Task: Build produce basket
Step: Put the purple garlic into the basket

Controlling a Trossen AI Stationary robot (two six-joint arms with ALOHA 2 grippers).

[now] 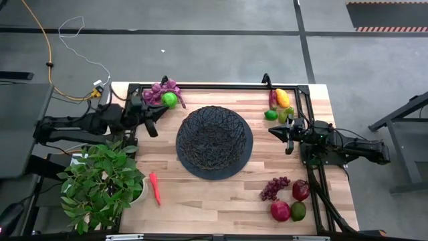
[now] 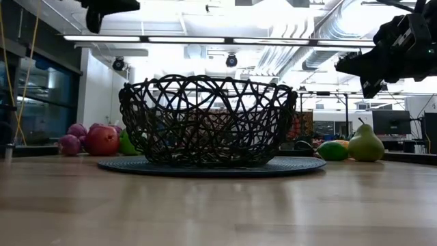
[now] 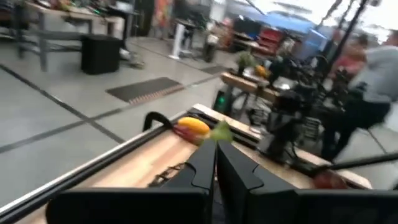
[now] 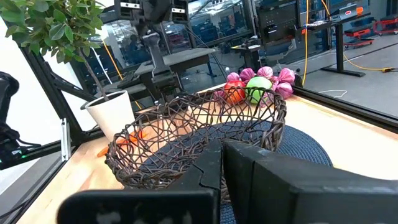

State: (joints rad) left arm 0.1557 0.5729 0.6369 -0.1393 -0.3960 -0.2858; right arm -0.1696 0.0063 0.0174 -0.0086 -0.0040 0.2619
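Nearest the front edge of the worktop (image 1: 221, 201) lie a slim red pepper (image 1: 155, 188) beside the potted plant (image 1: 100, 184), and, at the right corner, a grape bunch (image 1: 274, 188) with two red fruits (image 1: 301, 190) and a green one (image 1: 298, 211). In the middle sits the basket (image 1: 214, 142), with nothing visible in it, so the task looks barely begun. The produce is set out in clusters around it, probably so each arm has pieces on its own side. The left tool (image 1: 151, 127) hangs just left of the basket, fingers pressed together and holding nothing. The right tool (image 1: 289, 138) hangs to the right, likewise closed and holding nothing. At the back edge rest a string of purple onions or garlic bulbs and a green fruit (image 1: 169, 99) on the left, a mango (image 1: 283, 98) and lime (image 1: 270, 114) on the right.
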